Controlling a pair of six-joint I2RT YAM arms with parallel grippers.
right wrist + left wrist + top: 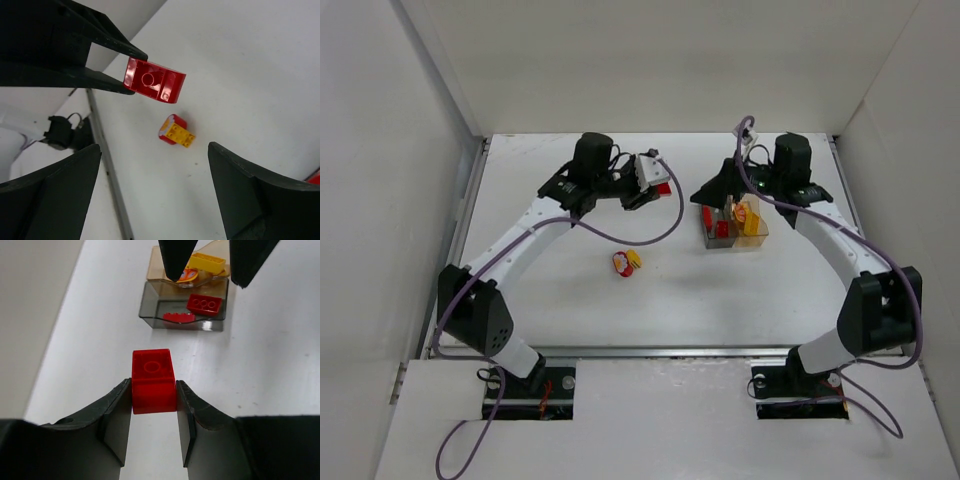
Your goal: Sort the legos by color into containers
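Left tool (154, 386) tight around red brick (151, 367)

No writing, number, brand or sign can be read in any view. The stud on top of the red brick (153, 381) shows only a plain raised ring, with no lettering to make out. In the amber container (156, 267) lies a printed piece (189, 275) with orange and white marking. It is partly hidden, and no letters or figures can be told from it.
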